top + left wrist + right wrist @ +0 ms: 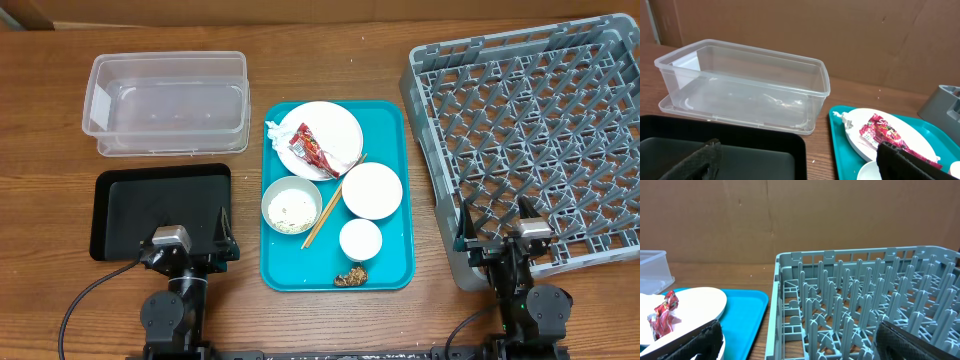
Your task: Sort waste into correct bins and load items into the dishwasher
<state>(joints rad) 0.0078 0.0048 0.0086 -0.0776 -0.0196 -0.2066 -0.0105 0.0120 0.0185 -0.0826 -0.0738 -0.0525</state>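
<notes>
On the teal tray (390, 150) sit a white plate (335, 125) with a red sauce packet (310, 148) and a crumpled napkin (273, 132), a bowl with rice grains (291, 206), an empty bowl (372, 190), a small cup (360, 239), chopsticks (330, 205) and a brown food lump (351, 277). The clear tub (167, 102) and black tray (130, 205) lie at left. The grey dish rack (540, 130) is at right. My left gripper (190, 240) is open over the black tray's near edge. My right gripper (495, 240) is open over the rack's near corner.
The wooden table (250, 310) runs to the near edge between the arm bases. A brown cardboard wall (865, 35) stands behind the tub and the rack. The plate and packet also show in the left wrist view (880, 131).
</notes>
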